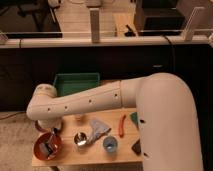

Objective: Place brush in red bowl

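Note:
The red bowl (40,151) sits at the front left corner of the small wooden table. The brush (49,148), small and dark with a paler face, is inside it, leaning toward the right side. My arm reaches across from the right, with its elbow over the table's left end. The gripper (54,132) hangs just above the bowl's far right rim, close over the brush. I cannot tell whether it touches the brush.
A purple bowl (39,125) is just behind the red bowl. To the right are a steel cup (80,138), a grey cloth (98,127), a blue cup (110,145), an orange-red tool (121,125) and a black block (136,146). A green tray (76,84) stands behind.

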